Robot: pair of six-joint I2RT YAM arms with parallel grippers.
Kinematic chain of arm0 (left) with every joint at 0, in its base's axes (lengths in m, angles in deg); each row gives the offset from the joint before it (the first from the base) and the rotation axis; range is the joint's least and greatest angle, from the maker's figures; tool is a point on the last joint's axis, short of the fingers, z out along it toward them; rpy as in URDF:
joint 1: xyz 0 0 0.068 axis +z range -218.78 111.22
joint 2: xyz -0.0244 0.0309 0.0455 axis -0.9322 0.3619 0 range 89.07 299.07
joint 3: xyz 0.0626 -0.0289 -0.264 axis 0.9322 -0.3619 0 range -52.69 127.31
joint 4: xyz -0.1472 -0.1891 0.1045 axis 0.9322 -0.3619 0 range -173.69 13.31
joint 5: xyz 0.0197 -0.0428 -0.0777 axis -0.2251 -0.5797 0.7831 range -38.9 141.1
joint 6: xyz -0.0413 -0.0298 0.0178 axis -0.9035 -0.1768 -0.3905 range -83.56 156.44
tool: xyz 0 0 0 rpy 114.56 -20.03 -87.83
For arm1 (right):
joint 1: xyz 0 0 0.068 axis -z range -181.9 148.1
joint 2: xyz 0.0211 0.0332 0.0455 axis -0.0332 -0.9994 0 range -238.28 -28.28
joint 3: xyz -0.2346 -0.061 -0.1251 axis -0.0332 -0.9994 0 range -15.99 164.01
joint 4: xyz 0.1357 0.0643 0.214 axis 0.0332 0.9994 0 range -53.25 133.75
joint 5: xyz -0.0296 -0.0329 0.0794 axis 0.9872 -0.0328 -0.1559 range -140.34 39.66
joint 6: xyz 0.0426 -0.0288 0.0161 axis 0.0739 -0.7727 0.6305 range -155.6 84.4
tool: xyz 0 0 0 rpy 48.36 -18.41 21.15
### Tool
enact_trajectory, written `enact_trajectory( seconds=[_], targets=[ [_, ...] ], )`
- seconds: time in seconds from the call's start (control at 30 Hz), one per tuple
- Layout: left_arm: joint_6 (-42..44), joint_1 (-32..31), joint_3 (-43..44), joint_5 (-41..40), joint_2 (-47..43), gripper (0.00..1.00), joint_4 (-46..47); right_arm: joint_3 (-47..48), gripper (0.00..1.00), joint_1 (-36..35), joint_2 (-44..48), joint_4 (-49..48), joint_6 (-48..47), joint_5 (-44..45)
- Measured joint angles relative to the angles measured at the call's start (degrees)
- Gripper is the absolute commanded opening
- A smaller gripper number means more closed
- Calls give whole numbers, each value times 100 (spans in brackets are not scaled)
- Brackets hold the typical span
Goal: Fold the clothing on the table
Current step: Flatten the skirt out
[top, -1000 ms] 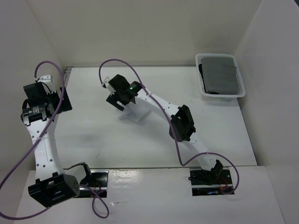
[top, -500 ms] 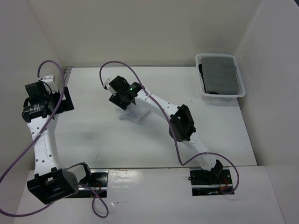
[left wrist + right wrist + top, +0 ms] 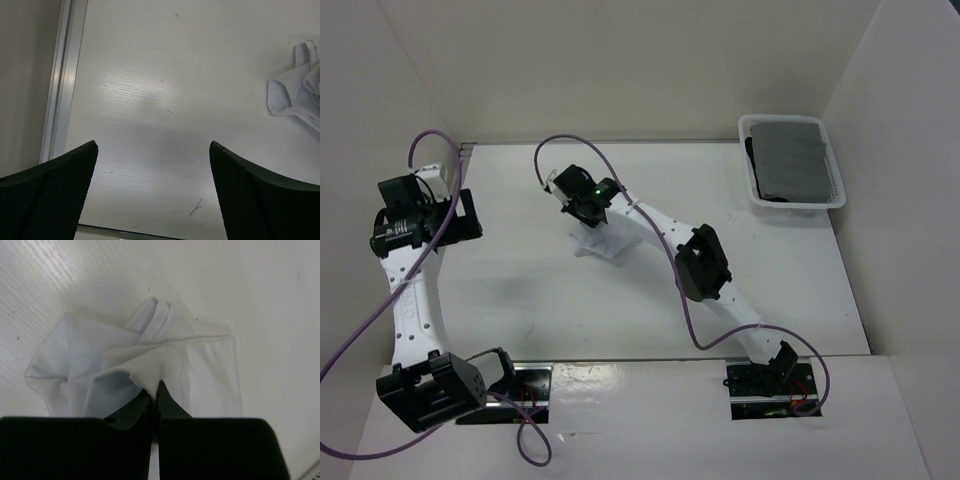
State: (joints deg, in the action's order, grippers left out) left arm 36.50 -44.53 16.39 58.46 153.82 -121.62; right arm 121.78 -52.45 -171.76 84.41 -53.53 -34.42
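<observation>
At the table's (image 3: 520,300) 9 o'clock edge, the left gripper (image 3: 152,145) hovers with its fingers spread wide, grasping nothing. Toward 10 o'clock from the table's centre, the right gripper (image 3: 154,390) is pinched on a raised fold of the crumpled white clothing (image 3: 100,355). A basket (image 3: 755,185) at 2 o'clock holds dark grey cloth (image 3: 795,160).

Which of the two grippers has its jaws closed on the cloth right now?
The right gripper: its jaws are pinched on a raised fold of the white clothing. The left gripper stands wide open over the table, apart from the clothing.
</observation>
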Motion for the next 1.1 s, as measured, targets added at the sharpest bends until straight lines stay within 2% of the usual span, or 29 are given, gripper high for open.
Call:
enact_trajectory(
  seconds=[0.13, 0.27, 0.6, 0.83, 1.1],
  targets=[
    [133, -22, 0, 219, 81, 98, -2, 295, 1, 101, 35, -7, 24, 0],
    [282, -289, 0, 402, 271, 98, -11, 334, 0, 262, 341, -4, 31, 2],
    [476, -1821, 125, 595, 828, 95, 22, 411, 0, 498, 1589, -122, 66, 192],
    [586, -2844, 210, 415, 1416, 94, 120, 367, 0, 579, 1777, -181, 140, 317],
    [590, -3082, 310, 398, 1576, 94, 302, -2, 0, 861, 1781, -195, 203, 492]
  ],
)
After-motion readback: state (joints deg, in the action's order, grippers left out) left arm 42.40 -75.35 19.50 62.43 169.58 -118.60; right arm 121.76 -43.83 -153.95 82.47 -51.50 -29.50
